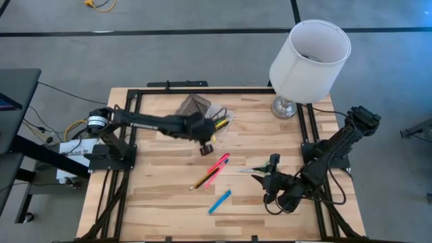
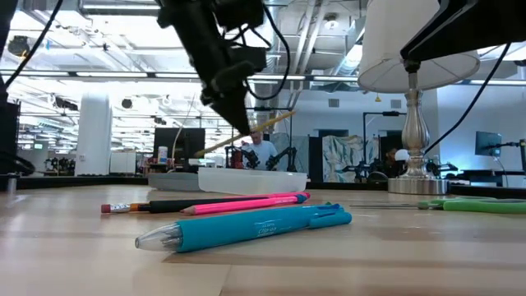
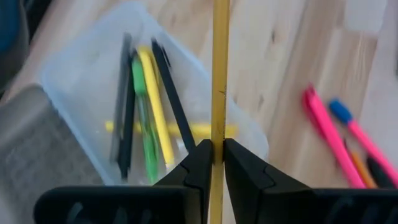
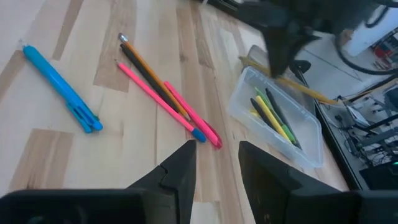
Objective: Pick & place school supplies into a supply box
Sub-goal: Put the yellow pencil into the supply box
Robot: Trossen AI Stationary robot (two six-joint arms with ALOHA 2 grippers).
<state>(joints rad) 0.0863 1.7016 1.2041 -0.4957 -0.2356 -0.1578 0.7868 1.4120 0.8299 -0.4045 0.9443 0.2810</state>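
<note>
Room: bare desk (image 1: 155, 202) near front edge.
Box: supply box (image 4: 277, 118) w/ pens, pencils inside.
Left claw (image 3: 214, 155): my grip pinches yellow pencil (image 3: 219, 74) above box.
Right claw (image 4: 214, 165): fingers apart, mid-desk.

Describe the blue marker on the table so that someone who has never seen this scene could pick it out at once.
Start at the white lampshade at the table's far right corner and come toward the near edge, past the bundle of pink pens at mid-table. The blue marker lies alone just beyond them, nearest the front edge. It is the only light-blue item, thicker than the pens and touching nothing.
</note>
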